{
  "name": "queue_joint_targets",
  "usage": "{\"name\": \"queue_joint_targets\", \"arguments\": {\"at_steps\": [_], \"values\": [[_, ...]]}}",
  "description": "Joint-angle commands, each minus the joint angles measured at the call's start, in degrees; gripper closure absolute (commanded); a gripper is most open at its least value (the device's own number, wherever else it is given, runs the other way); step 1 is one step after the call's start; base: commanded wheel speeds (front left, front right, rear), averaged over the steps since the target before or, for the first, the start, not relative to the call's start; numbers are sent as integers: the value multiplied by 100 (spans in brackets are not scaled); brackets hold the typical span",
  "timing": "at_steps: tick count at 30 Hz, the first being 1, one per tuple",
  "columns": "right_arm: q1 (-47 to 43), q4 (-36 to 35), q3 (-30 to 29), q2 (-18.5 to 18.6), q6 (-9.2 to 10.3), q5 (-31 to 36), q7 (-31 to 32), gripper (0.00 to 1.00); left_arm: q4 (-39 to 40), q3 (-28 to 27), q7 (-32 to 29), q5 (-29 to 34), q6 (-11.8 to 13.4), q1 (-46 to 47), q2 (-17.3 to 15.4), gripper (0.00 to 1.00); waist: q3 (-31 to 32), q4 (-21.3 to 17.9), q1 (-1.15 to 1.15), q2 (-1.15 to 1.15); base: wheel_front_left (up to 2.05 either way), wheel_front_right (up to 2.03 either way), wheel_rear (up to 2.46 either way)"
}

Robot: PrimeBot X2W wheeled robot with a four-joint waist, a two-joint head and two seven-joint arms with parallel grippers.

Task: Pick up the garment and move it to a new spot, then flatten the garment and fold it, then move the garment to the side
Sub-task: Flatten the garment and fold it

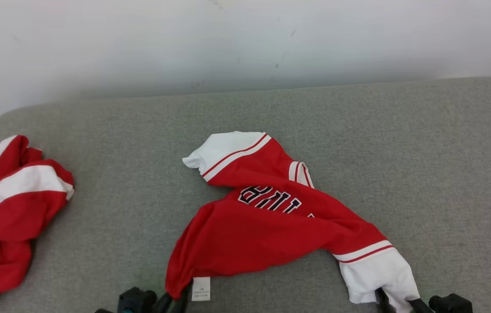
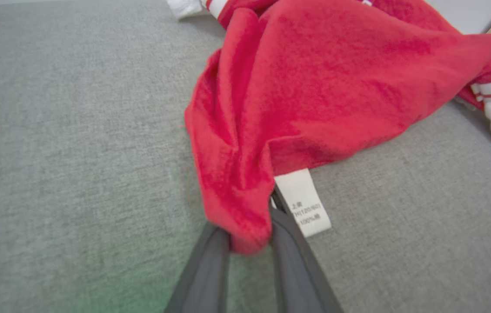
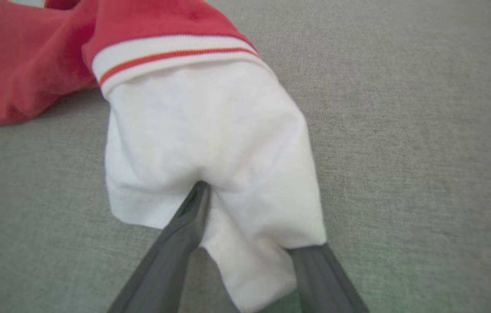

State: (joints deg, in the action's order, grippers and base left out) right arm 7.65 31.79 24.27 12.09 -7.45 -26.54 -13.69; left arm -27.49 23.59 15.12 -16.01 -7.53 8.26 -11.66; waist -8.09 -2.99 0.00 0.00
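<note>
A red-and-white garment (image 1: pixel 271 226) lies rumpled near the front of a grey fabric-covered surface (image 1: pixel 358 130) below a white wall (image 1: pixel 245 39), with another red-and-white cloth (image 1: pixel 6 204) at the left edge. The left gripper (image 2: pixel 247 226) pinches its red hem; the right gripper (image 3: pixel 254 217) has its jaws wide astride a white sleeve.

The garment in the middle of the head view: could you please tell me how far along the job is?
Nothing looks finished: the garment lies crumpled on the grey surface. In hand: the left end effector pinches its red hem corner beside the label, and the right end effector straddles the white sleeve, jaws open. Left: lifting, moving, flattening, folding, setting aside.
</note>
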Motion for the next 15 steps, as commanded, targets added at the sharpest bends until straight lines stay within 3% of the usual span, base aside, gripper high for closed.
{"name": "queue_joint_targets", "arguments": {"at_steps": [1,2,3,9,15], "values": [[70,40,80,-68,-5,-163,38,72,-39,77,3,-114,10,79,-37,98,51,21,0,0,0,0,0],[92,16,98,-65,-5,-306,28,95,-66,167,3,-157,9,127,-62,100,77,30,0,0,0,0,0],[116,-48,147,-54,-5,-452,20,100,-98,265,4,-191,10,151,-87,100,111,44,0,0,0,0,0],[138,-838,237,127,-3,-1853,6,100,-104,845,3,-942,10,231,-266,100,317,39,0,0,0,0,0],[-77,-2100,246,806,-3,-3021,244,100,629,1582,-334,-2167,9,197,-789,100,536,23,0,0,0,0,0]]}}
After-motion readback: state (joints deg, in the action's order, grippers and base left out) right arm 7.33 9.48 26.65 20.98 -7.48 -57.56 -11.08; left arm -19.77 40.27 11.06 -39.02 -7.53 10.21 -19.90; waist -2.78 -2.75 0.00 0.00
